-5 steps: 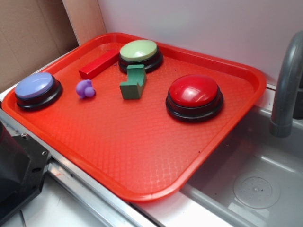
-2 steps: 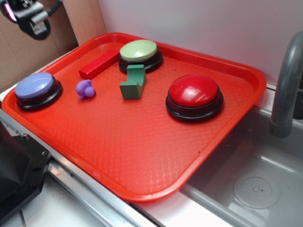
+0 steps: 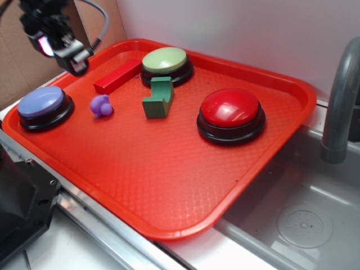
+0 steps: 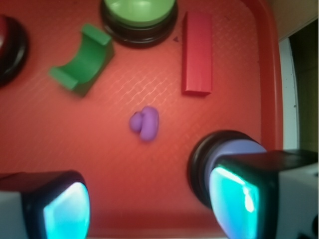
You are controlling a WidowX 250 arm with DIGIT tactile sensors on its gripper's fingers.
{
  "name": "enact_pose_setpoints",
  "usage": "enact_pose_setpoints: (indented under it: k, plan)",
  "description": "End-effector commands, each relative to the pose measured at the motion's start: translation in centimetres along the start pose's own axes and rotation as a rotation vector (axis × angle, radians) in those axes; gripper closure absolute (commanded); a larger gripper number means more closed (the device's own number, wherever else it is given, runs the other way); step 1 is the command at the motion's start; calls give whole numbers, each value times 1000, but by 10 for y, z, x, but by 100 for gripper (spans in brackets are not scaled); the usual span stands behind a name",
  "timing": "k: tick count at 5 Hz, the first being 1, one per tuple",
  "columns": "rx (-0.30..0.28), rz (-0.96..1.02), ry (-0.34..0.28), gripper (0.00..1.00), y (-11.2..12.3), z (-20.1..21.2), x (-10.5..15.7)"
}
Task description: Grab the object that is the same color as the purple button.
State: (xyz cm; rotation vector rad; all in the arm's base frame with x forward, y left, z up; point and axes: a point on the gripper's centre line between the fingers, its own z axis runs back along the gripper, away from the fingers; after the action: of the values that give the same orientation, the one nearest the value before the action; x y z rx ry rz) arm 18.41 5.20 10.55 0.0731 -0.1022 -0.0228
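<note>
Purple toy (image 3: 102,106), small and bumpy like a little mushroom, lies on the red tray (image 3: 169,185). It sits just to the right of the purple button (image 3: 44,107), with a small gap between them, so they do not touch. In the wrist view the purple toy (image 4: 145,122) is seen from above, lying alone on bare tray floor, and part of the purple button (image 4: 229,149) is hidden behind one finger.

Up from the purple toy, toward the back of the tray, lies a red bar (image 3: 117,76). Next to the red bar stands a green button (image 3: 166,64) on a black base. A green block (image 3: 158,98) with a curved notch sits to the right of the purple toy, just in front of the green button. Farther right of the purple toy, well apart, stands a big red button (image 3: 231,114).

The end effector (image 3: 77,61) hangs in the air above the back left corner of the tray, up and left of the purple toy. It touches nothing. In the wrist view its two fingers (image 4: 60,209) are spread wide apart with nothing between them, and they glow blue-green on their inner sides.

A grey sink (image 3: 304,225) lies right of the tray, and a grey tap (image 3: 340,101) rises beside it.
</note>
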Motion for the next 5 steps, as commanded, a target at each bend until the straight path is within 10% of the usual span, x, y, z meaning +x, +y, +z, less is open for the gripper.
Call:
enact_pose_setpoints:
  k: [1,3,4,5]
  plan:
    - [35,-6,-8,0,1,-44,17]
    - [22,34,39,19,4,-72,13]
    - [3,39,52,91,4,-82,12]
    - [8,49,66,100,3,-88,9]
